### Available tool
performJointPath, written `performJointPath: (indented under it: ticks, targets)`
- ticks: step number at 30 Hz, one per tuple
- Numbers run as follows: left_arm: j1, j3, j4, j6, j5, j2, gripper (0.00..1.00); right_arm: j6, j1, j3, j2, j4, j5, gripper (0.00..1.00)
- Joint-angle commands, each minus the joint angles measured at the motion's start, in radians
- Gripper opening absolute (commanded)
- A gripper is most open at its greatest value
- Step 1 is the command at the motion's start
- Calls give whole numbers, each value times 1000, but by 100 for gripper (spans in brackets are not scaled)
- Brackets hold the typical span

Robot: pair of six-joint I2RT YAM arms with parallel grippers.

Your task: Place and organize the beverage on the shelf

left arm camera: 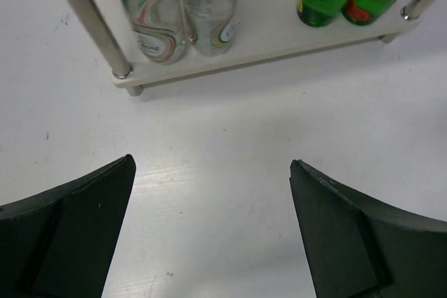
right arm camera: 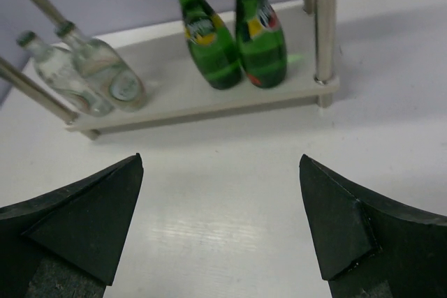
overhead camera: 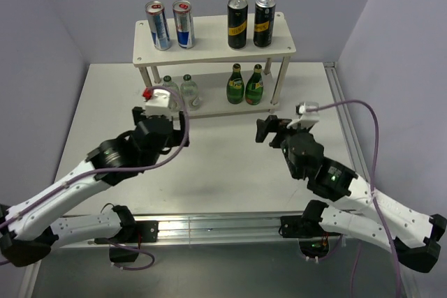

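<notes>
The left gripper [left arm camera: 211,172] and right gripper [right arm camera: 220,165] hung released, empty, near the shelf [overhead camera: 209,52], with slim cans [overhead camera: 158,26] top-left, clear bottles [overhead camera: 188,91] lower-left and green bottles [overhead camera: 236,85] lower-right.

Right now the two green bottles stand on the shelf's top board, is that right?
Not quite: the green bottles stand on the shelf's lower board, as the top external view shows.
</notes>
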Motion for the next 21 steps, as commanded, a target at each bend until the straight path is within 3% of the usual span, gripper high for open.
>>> performJointPath:
  ticks: [1, 5, 10, 21]
  targets:
    - [0, 100, -95, -71, -60, -125, 99, 13, -3, 280, 63, -155, -39, 100]
    - [0, 163, -53, -24, -54, -200, 99, -34, -3, 557, 111, -286, -42, 100]
    - [0, 136, 13, 49, -63, -226, 99, -42, -4, 720, 149, -433, -36, 100]
    - [0, 85, 17, 35, -65, -180, 99, -62, -3, 736, 136, -435, -50, 100]
